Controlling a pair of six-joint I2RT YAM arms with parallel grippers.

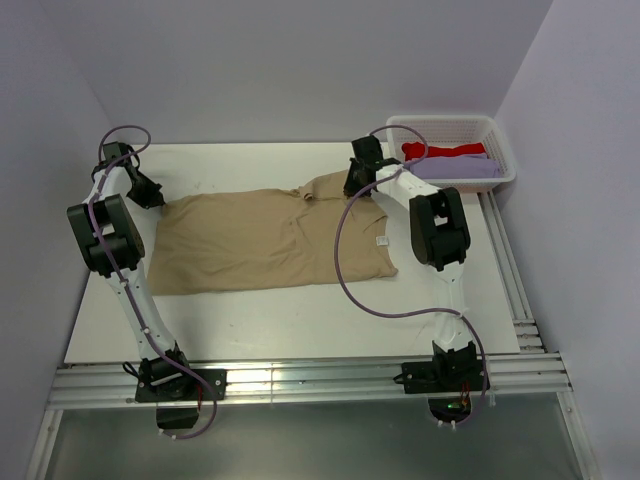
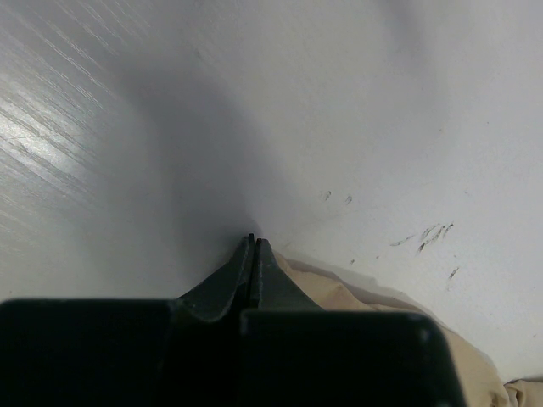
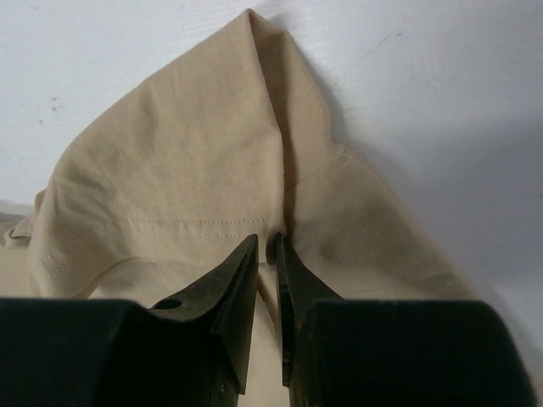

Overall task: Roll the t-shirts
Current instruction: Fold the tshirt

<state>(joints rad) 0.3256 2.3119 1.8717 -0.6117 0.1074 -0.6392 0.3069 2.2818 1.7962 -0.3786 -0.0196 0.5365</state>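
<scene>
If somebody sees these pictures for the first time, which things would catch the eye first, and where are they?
First the tan t-shirt, spread out across the middle of the white table. Next, the right hand pinches a raised fold of the cloth, while the left hand is shut at the opposite edge. At the far right corner a white basket holds a red t-shirt and a lavender t-shirt.
</scene>
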